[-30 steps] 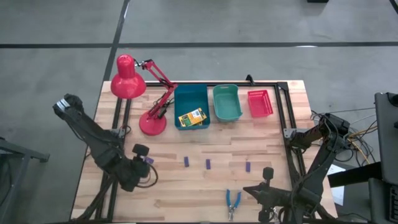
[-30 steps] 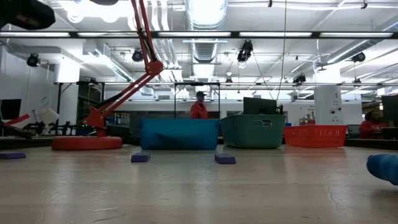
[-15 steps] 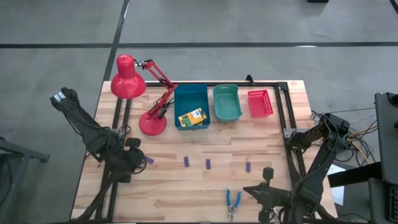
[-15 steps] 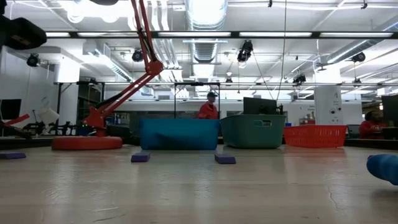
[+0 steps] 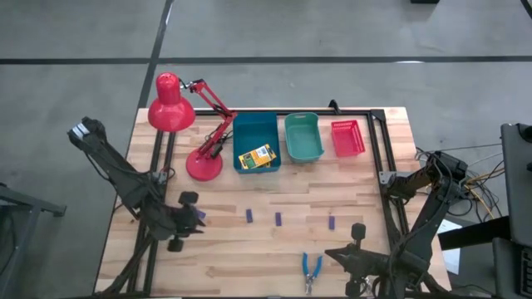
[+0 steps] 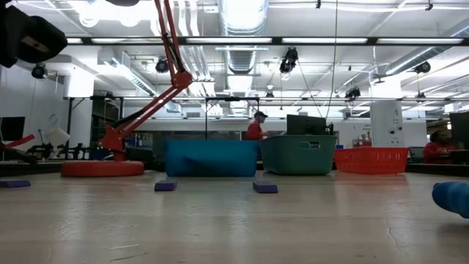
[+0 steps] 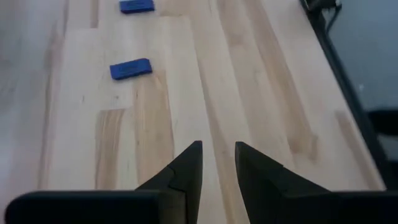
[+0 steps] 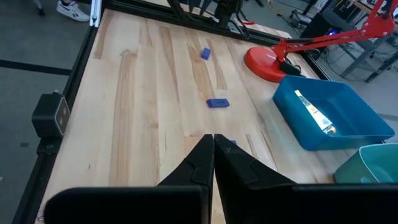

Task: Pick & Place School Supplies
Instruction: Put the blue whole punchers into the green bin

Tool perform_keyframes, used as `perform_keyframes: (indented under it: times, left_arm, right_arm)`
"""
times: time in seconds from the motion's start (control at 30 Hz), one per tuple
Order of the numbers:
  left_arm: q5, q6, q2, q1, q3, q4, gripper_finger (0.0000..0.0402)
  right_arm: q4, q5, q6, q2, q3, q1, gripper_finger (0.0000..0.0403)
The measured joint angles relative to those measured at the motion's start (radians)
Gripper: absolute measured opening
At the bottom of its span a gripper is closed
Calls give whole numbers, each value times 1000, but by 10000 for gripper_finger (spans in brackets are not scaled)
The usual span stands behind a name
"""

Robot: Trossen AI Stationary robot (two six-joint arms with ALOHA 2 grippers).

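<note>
My left gripper (image 5: 191, 219) (image 7: 217, 155) hangs open above the table's left part, its fingers out of the low view (image 6: 29, 38). One purple block (image 5: 200, 214) (image 6: 15, 183) lies flat on the wood right by it, untouched. Three more purple blocks (image 5: 248, 216) (image 5: 278, 218) (image 5: 331, 223) lie flat in a row toward the right. A blue-handled tool (image 5: 312, 266) (image 6: 451, 196) lies near the near edge. One yellow-and-green crayon box (image 5: 256, 157) (image 8: 314, 112) lies in the blue bin (image 5: 254, 124). My right gripper (image 5: 345, 253) (image 8: 213, 149) waits shut at the near right.
The red desk lamp (image 5: 170, 106) stands on its base (image 5: 204, 164) at the far left. The teal bin (image 5: 302, 137) and red bin (image 5: 347, 138) sit beside the blue bin along the far edge. A black frame (image 5: 386, 166) borders the table. People move in the room behind.
My left gripper has swung a little toward the table's left edge and back, turning at the wrist. The blocks, tool and bins have stayed put. A person in the room behind has walked to the right.
</note>
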Motion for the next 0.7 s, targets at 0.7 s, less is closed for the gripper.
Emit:
perform_keyframes:
  times: [0.7]
  left_arm:
    - [28,-14,6,1,-7,116,99]
  right_arm:
    - [-96,28,-81,0,1,0,8]
